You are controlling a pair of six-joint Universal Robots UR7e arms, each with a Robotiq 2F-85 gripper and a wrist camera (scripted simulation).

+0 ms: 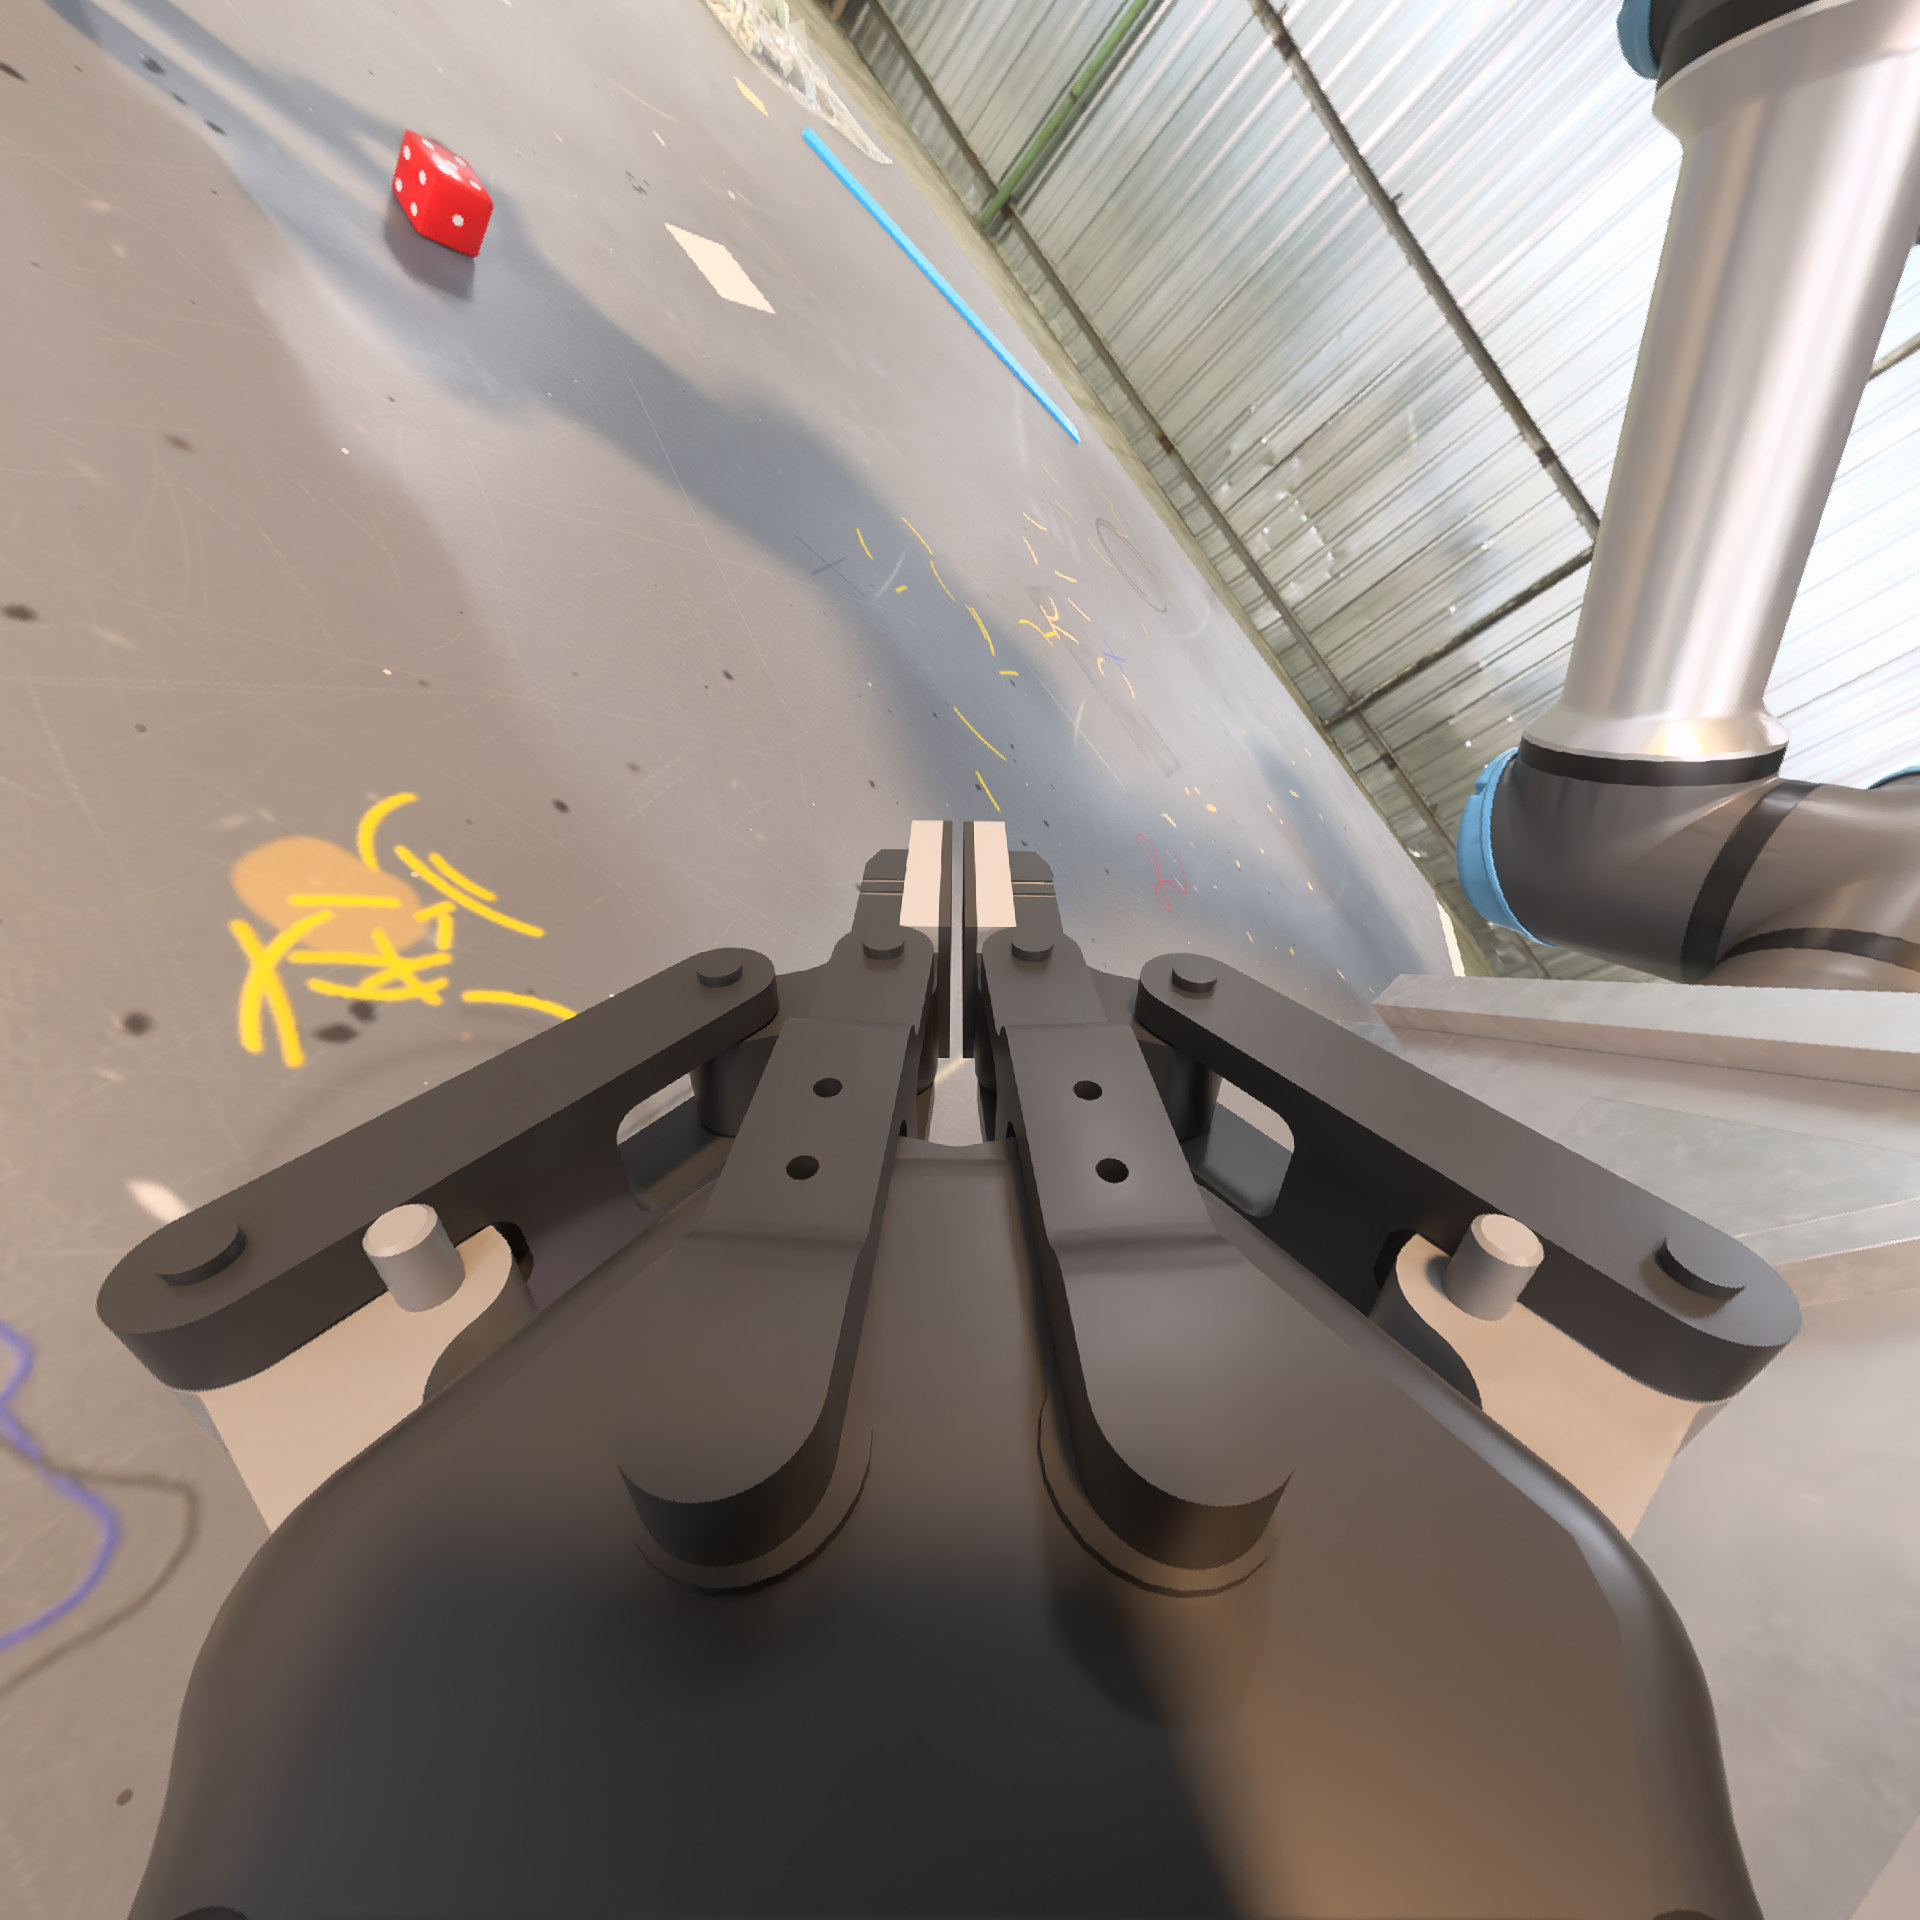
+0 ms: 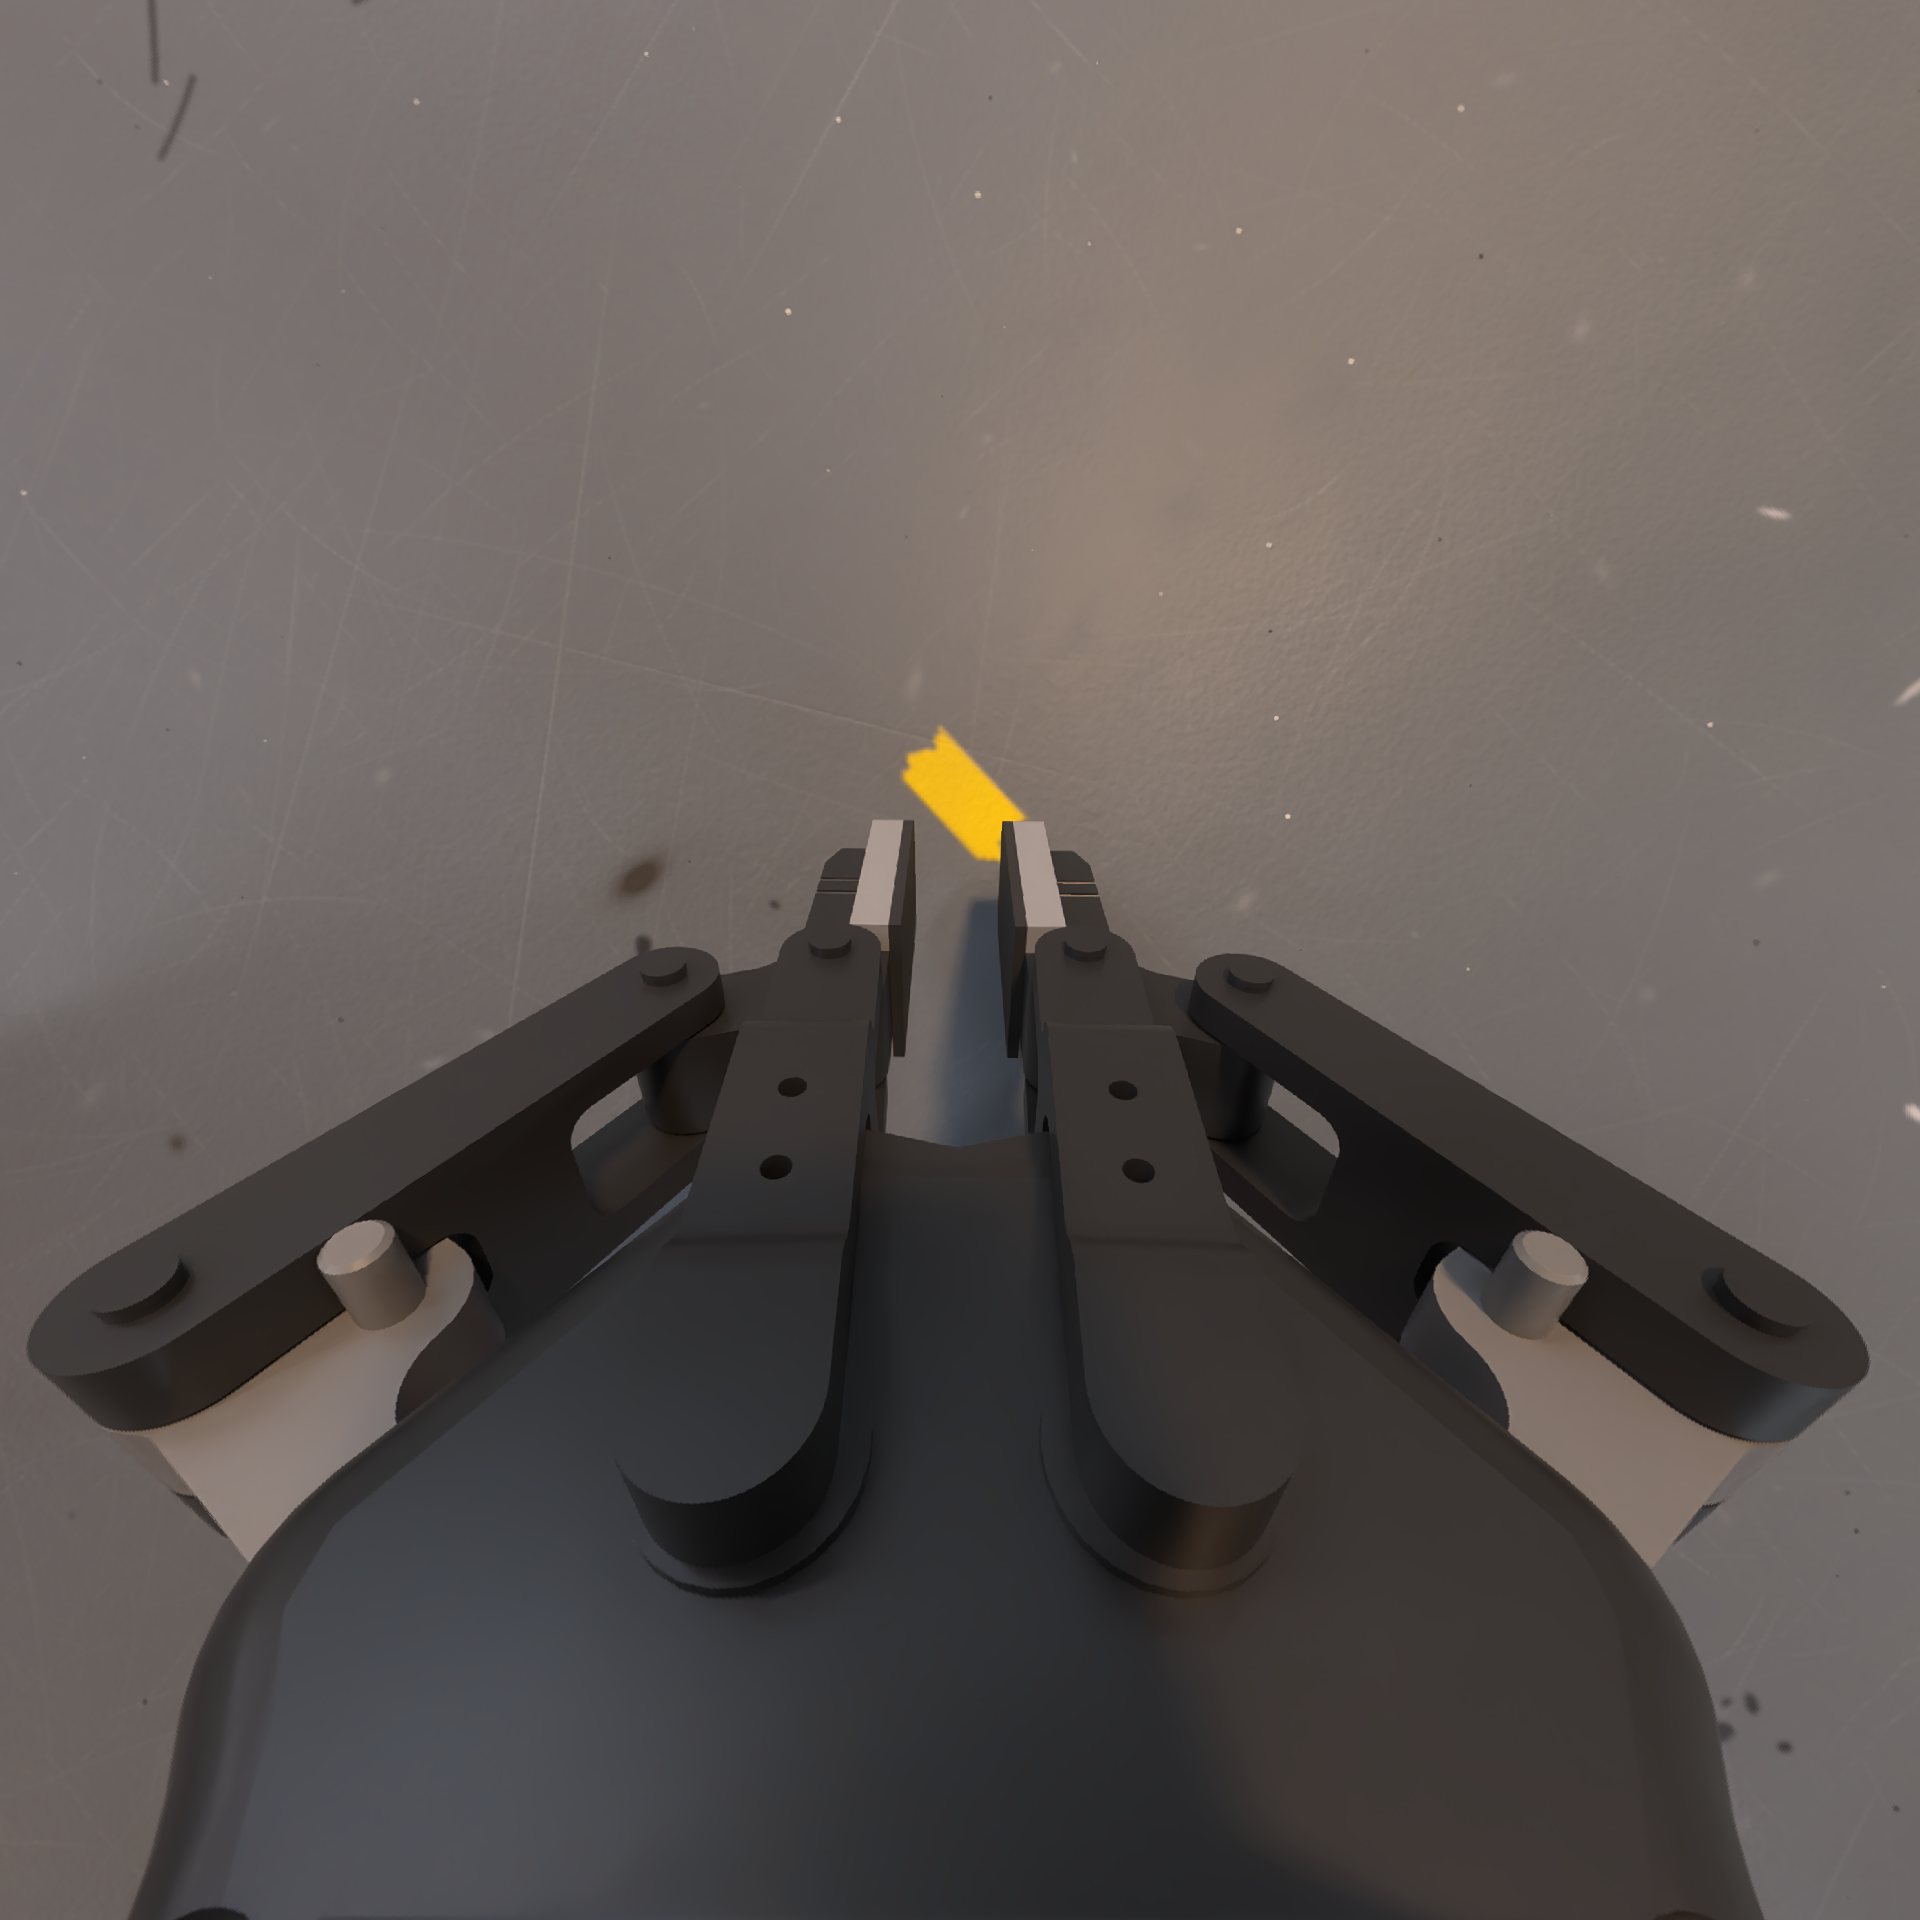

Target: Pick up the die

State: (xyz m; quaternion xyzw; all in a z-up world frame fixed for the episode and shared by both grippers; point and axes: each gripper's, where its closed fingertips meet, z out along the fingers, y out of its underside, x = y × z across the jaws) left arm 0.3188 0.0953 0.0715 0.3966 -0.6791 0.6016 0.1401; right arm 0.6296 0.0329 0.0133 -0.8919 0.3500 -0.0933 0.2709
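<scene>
A red die (image 1: 442, 192) with white pips rests on the grey table at the far upper left of the left wrist view, in a dark shadow. My left gripper (image 1: 957, 831) is shut and empty, its pads almost touching, well short of the die and to its right. My right gripper (image 2: 957, 831) points down at the bare table; its jaws stand a small way apart with nothing between them. The die does not show in the right wrist view.
A blue strip (image 1: 940, 286) and a white diamond patch (image 1: 720, 268) lie beyond the left gripper, with yellow scribbles (image 1: 353, 935) to its left. A silver arm (image 1: 1745, 468) rises at the right above a metal base plate (image 1: 1662, 1039). A yellow tape scrap (image 2: 956, 795) lies under the right fingertips.
</scene>
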